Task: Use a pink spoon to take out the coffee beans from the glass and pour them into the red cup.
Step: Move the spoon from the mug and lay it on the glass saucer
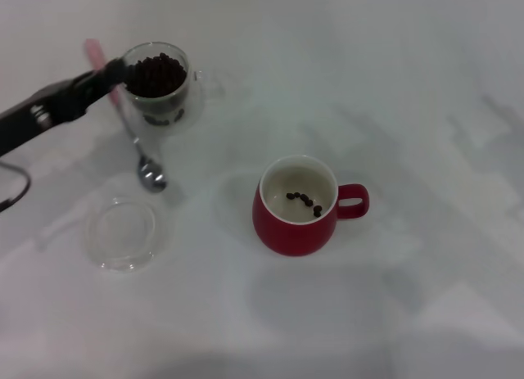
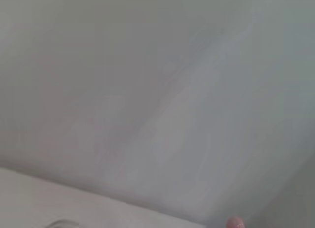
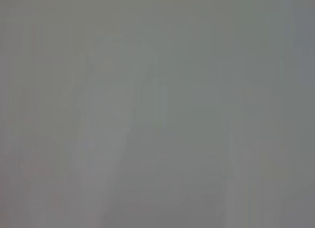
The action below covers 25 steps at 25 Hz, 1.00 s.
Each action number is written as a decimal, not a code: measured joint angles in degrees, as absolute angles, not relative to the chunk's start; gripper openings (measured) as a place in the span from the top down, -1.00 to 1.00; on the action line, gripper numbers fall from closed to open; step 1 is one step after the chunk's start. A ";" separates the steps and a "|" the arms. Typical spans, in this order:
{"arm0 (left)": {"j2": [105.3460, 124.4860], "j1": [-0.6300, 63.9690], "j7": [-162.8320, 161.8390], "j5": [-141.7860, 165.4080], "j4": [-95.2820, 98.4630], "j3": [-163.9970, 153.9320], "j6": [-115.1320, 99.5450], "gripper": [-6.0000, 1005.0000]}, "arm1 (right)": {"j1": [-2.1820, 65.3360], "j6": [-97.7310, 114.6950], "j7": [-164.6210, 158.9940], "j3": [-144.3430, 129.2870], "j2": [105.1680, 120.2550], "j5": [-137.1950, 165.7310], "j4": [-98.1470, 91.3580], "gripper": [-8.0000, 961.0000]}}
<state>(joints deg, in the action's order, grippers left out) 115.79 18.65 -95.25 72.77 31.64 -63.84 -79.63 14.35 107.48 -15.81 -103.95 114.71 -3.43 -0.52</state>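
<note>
Open table (image 1: 393,84) right of the glass (image 1: 160,84). Between glass and red cup (image 1: 299,207): clear lane. Saucer (image 1: 121,233) sits near-left.

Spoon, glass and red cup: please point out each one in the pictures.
Spoon (image 1: 151,176), head view, on its metal bowl.
Glass (image 1: 174,109), head view, on its clear wall below the beans.
Red cup (image 1: 292,234), head view, on its outer red wall.

I see the pink spoon (image 1: 131,121) standing steeply at far left, its shiny metal bowl low by the bench and its pale pink handle up. Just right of it the clear glass (image 1: 162,84) stands upright, heaped with dark coffee beans (image 1: 157,74). Near centre the red cup (image 1: 300,207) stands upright, handle to the right, a few beans inside.
</note>
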 joint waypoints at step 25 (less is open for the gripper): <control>115.15 13.91 -89.51 75.40 25.66 -58.66 -78.84 0.75 | 14.62 106.56 -13.72 -103.38 114.96 -4.40 -0.81 -0.38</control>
<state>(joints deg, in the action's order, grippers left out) 115.15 13.91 -89.51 75.40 25.66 -58.66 -78.84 14.62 106.56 -13.72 -103.38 114.96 -4.40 -0.81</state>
